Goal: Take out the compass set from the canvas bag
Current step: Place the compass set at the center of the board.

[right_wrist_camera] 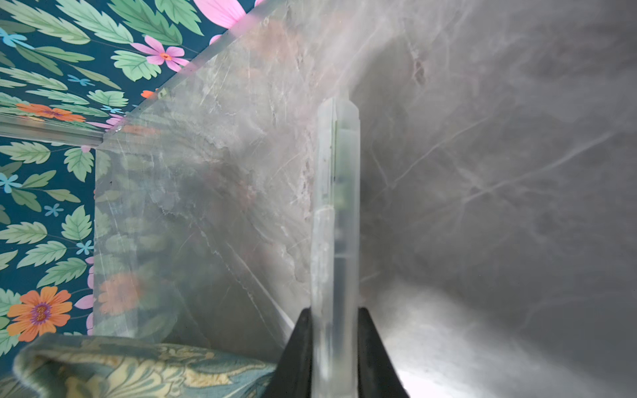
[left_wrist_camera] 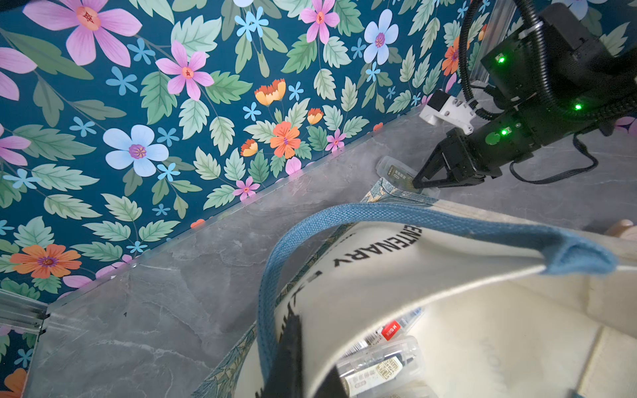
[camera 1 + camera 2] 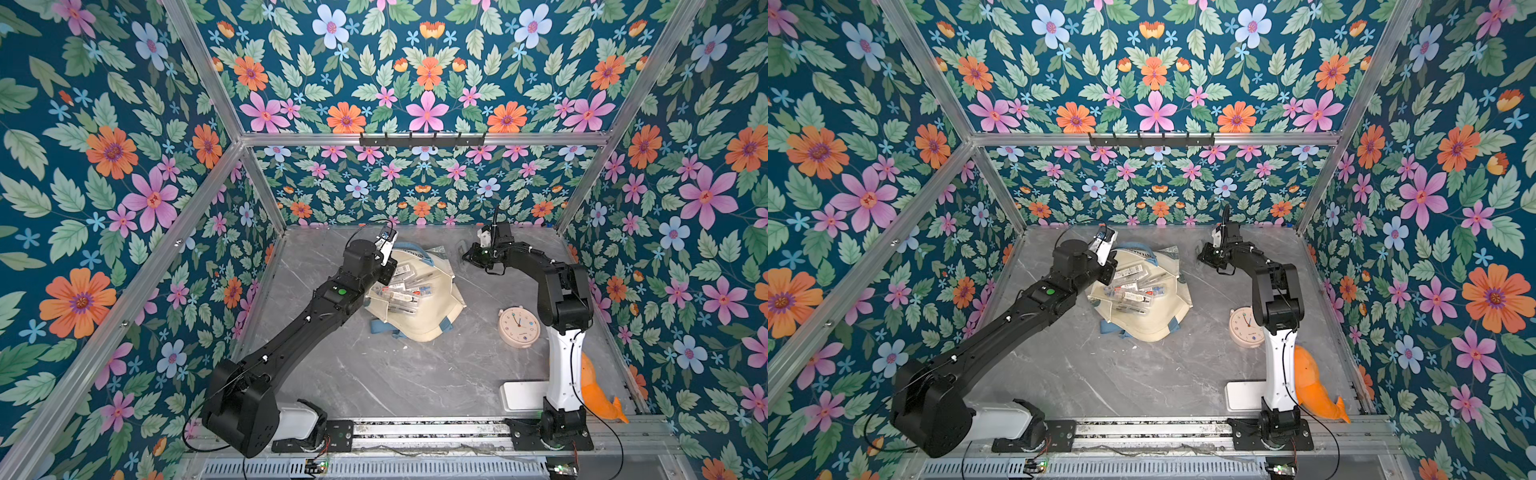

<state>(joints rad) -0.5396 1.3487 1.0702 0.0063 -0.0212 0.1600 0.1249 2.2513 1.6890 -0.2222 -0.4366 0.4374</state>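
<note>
The cream canvas bag [image 3: 415,320] [image 3: 1154,328] lies on its side on the grey table, mouth held open, several clear compass-set cases [image 3: 405,286] inside. My left gripper [image 2: 310,361] [image 3: 388,270] is shut on the bag's cream rim [image 2: 413,275] beside a blue strap [image 2: 344,213]. My right gripper [image 1: 334,310] [image 3: 467,257] is shut on one clear compass set [image 1: 336,206] [image 2: 396,172], held edge-on outside the bag, low over the table behind its paisley base [image 1: 138,368]. Whether the case touches the table is unclear.
A pink alarm clock [image 3: 519,326] stands right of the bag, close to the right arm's column. An orange plush toy [image 3: 598,395] and a white block [image 3: 523,395] lie at the front right. The floral back wall runs just behind the held case.
</note>
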